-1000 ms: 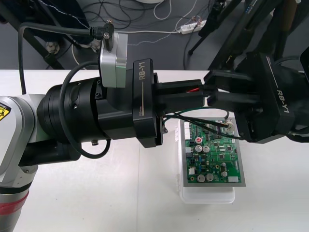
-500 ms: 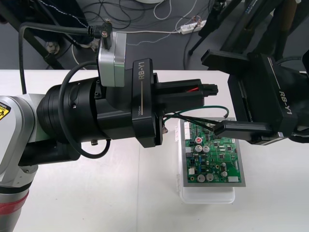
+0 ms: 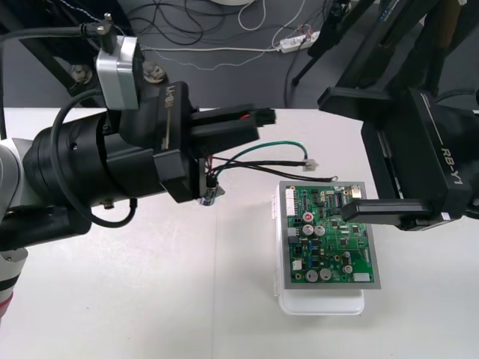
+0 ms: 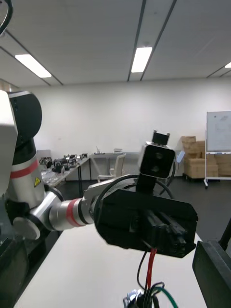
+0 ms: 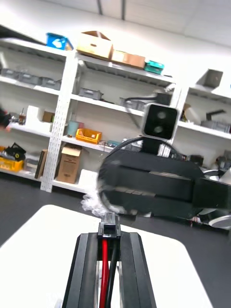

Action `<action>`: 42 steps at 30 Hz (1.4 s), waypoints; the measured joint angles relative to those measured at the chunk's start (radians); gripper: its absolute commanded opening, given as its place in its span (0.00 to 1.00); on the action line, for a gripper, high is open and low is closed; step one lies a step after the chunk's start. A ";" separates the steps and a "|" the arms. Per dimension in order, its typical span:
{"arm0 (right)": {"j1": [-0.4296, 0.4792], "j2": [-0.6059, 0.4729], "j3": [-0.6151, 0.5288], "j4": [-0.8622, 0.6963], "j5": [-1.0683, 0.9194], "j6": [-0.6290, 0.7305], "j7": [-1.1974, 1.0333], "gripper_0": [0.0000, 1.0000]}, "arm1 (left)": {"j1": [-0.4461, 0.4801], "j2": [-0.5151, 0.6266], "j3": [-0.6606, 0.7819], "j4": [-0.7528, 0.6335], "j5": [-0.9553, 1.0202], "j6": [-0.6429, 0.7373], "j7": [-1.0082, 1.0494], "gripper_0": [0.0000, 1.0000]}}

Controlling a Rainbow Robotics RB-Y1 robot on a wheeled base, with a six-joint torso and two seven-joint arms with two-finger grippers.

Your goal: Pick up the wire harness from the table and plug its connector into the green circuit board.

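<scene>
Wire harness (image 3: 238,155) is held up in the air above the desk (image 3: 150,299) by the left gripper (image 3: 253,127), which is closed tight on its wires. The small black plug (image 3: 262,117) is seen sticking out just past the tips of the two black fingers (image 3: 224,122), and it is pointed toward the right gripper (image 3: 334,154). A red wire (image 3: 243,117) is pinched between those fingers. In the left wrist view the same two fingers (image 5: 89,269) are seen close together, with the red wire (image 5: 103,274) and a black wire (image 5: 111,279) caught between them and the plug (image 5: 109,226) at their tips. The other wires are seen hanging below the left gripper: a green wire (image 3: 273,143) and a black wire (image 3: 258,166) are looped out toward the green board (image 3: 333,243). The round metal socket (image 3: 208,196) is hung low under the left gripper, and it cannot be told if the desk is touched by it. The green board is laid flat on its white base (image 3: 322,303) on the desk, and the plug is kept well apart from it. The right gripper is held wide open beside the plug, with one finger (image 3: 382,211) stretched over the board. In the right wrist view the left gripper (image 4: 163,231) is seen in the middle, with the red wire (image 4: 150,262) hung under it.
</scene>
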State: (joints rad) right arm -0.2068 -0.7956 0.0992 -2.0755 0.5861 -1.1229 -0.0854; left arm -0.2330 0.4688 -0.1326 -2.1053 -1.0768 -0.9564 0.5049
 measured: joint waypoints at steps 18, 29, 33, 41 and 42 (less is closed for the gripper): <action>-0.024 -0.298 -0.112 0.108 0.204 -0.376 -0.190 1.00 | 0.010 0.071 0.072 0.409 0.186 -0.294 -0.499 0.00; -0.043 -0.304 -0.201 0.107 0.490 -0.441 -0.313 1.00 | -0.006 0.084 0.058 0.651 0.209 -0.453 -0.665 0.00; -0.066 -0.304 -0.201 0.107 0.579 -0.441 -0.318 1.00 | -0.025 0.084 0.012 0.734 0.233 -0.475 -0.863 0.00; -0.093 -0.305 -0.201 0.038 0.831 -0.442 -0.319 1.00 | -0.082 0.085 -0.127 0.904 0.286 -0.492 -0.991 0.00; -0.093 -0.305 -0.200 0.020 0.863 -0.442 -0.321 1.00 | -0.089 0.085 -0.142 0.922 0.292 -0.493 -0.992 0.00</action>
State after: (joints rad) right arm -0.2999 -1.1009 -0.1011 -2.0552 1.4494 -1.5647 -0.4067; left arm -0.3215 0.5542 -0.2746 -1.1828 -0.7845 -1.4497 -0.4866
